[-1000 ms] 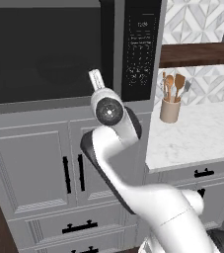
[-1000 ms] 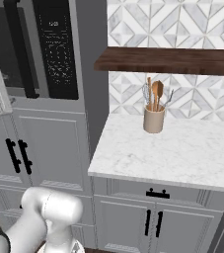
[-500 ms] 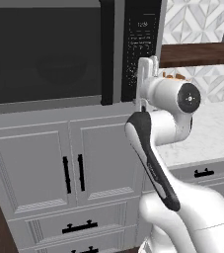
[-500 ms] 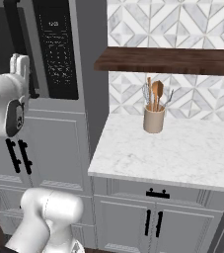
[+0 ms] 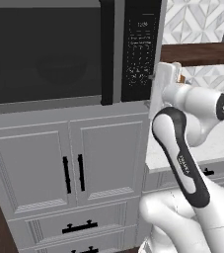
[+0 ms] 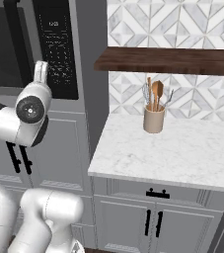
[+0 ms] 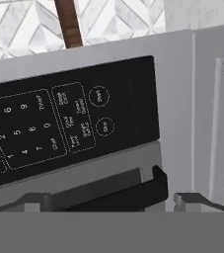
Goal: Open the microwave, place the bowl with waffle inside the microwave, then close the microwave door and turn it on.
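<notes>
The hand (image 5: 159, 84) is wide open and holds nothing. It is raised in front of the microwave (image 5: 74, 49), close to the keypad (image 5: 140, 49), with the door (image 5: 44, 54) shut.

The microwave (image 5: 74, 49) is seen at upper left of the left base view, built in above grey cabinets. The microwave door (image 5: 42, 52) is shut, its black bar handle (image 5: 107, 52) upright beside the keypad (image 5: 140, 49).
</notes>
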Controlling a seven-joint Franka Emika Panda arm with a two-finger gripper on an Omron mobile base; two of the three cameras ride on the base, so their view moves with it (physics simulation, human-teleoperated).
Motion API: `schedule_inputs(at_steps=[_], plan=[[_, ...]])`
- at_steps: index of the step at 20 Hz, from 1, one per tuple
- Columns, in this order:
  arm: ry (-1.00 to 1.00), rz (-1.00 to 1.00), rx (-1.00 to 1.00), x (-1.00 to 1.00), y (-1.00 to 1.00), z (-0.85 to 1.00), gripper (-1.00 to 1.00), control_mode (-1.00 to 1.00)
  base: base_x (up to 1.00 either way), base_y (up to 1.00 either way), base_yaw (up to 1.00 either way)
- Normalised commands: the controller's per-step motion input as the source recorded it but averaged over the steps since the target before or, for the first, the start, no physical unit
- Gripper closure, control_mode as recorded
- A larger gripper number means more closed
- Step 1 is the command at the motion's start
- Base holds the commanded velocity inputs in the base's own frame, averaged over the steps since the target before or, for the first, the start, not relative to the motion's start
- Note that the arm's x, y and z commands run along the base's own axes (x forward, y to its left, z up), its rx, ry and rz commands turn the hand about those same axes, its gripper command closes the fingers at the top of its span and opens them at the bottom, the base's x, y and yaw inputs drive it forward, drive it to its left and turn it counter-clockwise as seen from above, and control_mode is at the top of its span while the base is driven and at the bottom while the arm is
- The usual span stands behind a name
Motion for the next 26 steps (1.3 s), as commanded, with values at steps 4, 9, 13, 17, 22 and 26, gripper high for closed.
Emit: schedule_inputs(at_steps=[4,9,13,17,22,26], plan=[[0.0,0.11,0.12,0.0,-0.29,0.12,-1.0,-1.0,0.0,0.0,0.0],[-0.02,0.01,0.04,-0.08,-0.09,0.02,1.0,-1.0,0.0,0.0,0.0],[-0.02,0.0,0.0,-0.11,0.0,0.0,1.0,-1.0,0.0,0.0,0.0],[-0.1,-0.02,0.0,-0.12,-0.1,0.0,1.0,-1.0,0.0,0.0,0.0],[-0.1,-0.1,0.0,0.02,-0.12,0.0,1.0,-1.0,0.0,0.0,0.0],[0.0,-0.06,0.0,0.18,0.0,-0.01,1.0,-1.0,0.0,0.0,0.0]])
